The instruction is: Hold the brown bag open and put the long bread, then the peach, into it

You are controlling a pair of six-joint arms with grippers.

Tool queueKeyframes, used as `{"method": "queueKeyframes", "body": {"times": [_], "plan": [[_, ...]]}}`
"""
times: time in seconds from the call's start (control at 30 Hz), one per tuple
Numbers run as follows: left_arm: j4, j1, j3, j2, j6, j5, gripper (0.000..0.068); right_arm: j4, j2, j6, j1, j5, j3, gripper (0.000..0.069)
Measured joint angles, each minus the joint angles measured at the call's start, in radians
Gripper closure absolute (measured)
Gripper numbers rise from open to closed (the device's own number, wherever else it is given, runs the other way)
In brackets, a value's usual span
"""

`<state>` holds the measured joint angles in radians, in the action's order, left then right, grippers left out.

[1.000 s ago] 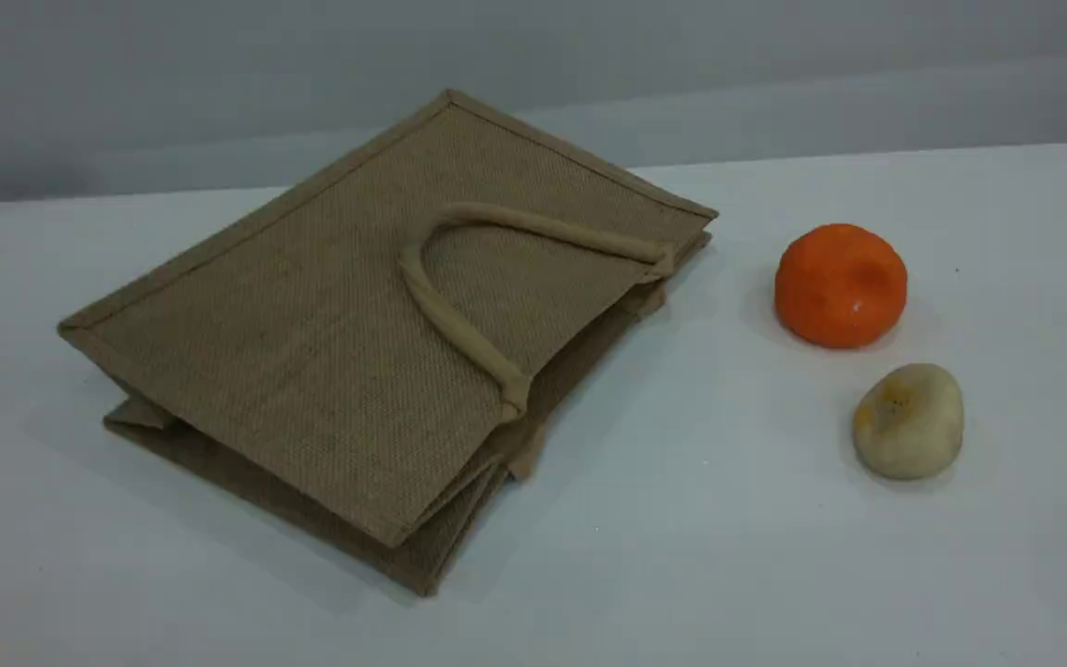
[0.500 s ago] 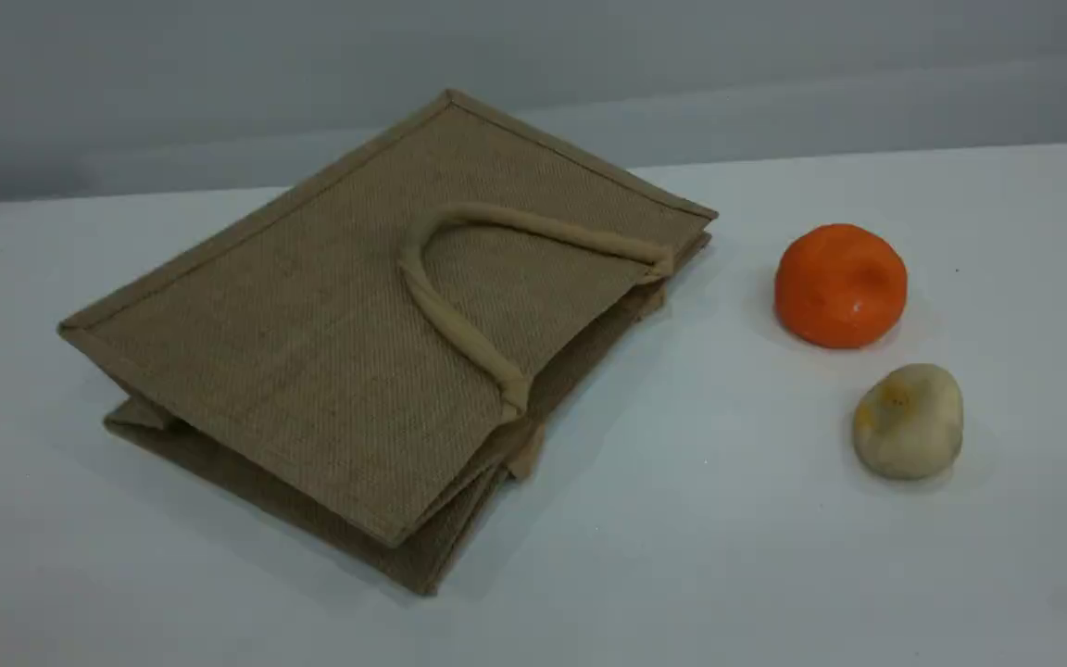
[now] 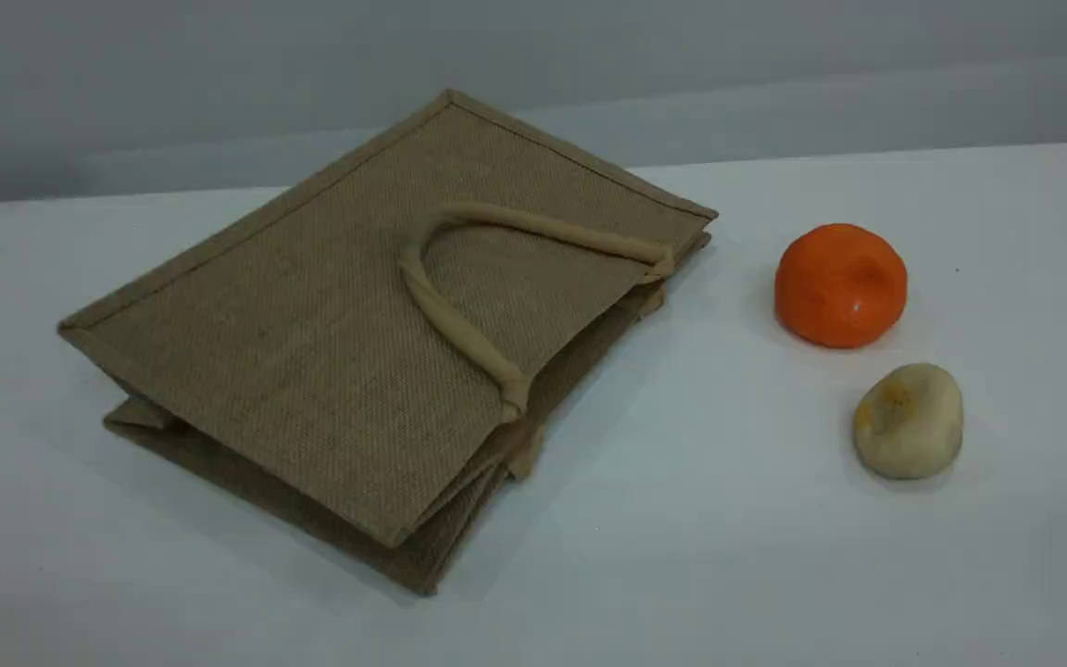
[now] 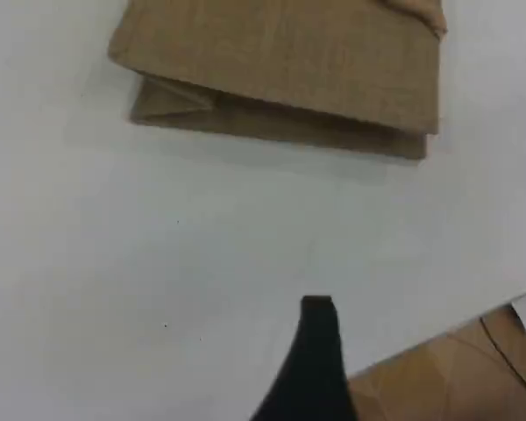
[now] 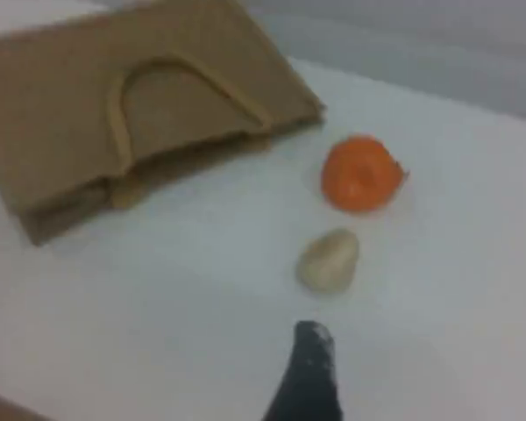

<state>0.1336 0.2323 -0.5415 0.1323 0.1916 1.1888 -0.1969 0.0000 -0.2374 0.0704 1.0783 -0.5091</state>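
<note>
The brown bag [image 3: 330, 352] lies flat and folded on the white table, left of centre, with its mouth toward the right. One beige loop handle [image 3: 456, 325] rests on its top face. The left wrist view shows the bag [image 4: 289, 61] from its gusseted side, well beyond the left gripper's dark fingertip [image 4: 318, 329]. In the right wrist view the bag [image 5: 61, 132] is at upper left, far from the right gripper's fingertip [image 5: 312, 360]. Nothing sits at either fingertip, and both grippers are open. Neither arm shows in the scene view. The long bread and the peach are out of view.
A bright orange round fruit [image 3: 839, 285] [image 5: 361, 174] and a lumpy yellowish-beige round item [image 3: 909, 421] [image 5: 328, 260] sit right of the bag. The table's edge [image 4: 447, 346], with brown floor beyond it, runs just right of the left fingertip.
</note>
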Motion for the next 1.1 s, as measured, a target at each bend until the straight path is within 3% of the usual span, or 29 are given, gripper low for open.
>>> {"method": "queueKeyframes", "body": {"times": [0.57,1.1], "plan": [[-0.007,0.0,0.035,-0.003,-0.014,-0.101,0.0095,0.079,0.0,0.105,0.0,-0.011,0.001,0.0143],[-0.011,0.0,0.035,-0.004,-0.017,-0.103,0.0095,0.077,0.0,0.103,0.0,-0.011,0.001,0.0143]]}}
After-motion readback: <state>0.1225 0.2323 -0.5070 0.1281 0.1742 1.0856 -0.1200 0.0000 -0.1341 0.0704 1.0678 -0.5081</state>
